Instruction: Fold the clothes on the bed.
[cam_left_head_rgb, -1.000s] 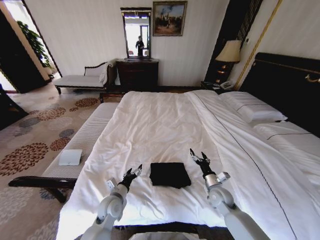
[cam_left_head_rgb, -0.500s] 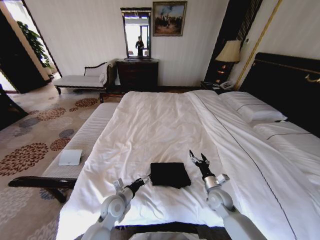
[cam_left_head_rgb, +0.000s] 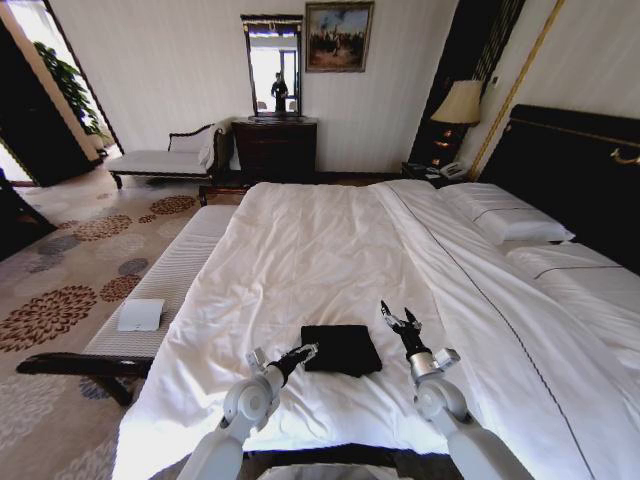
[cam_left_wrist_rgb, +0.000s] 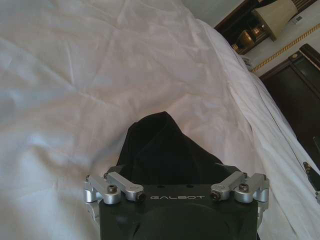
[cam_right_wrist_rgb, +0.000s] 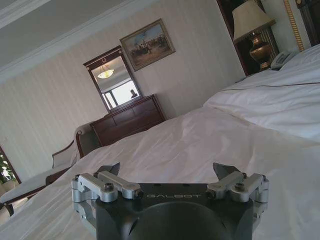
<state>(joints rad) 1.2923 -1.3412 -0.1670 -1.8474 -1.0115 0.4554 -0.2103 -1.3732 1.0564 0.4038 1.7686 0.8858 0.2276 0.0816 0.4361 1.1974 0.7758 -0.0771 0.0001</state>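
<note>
**Presently: folded shirt on near part of bed, left gripper at its edge**

Black T-shirt (cam_left_head_rgb: 341, 349) folded into a compact rectangle on the white bed (cam_left_head_rgb: 320, 250), near edge, centre. Left gripper (cam_left_head_rgb: 304, 351) at the shirt's left edge, fingers spread wide. Right gripper (cam_left_head_rgb: 401, 322) raised just right of the shirt, fingers spread, empty. "GALBOT" legible on both wrist housings.

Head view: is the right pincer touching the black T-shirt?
No. The right pincer hangs open beside the black T-shirt, white sheet showing between them.
</note>
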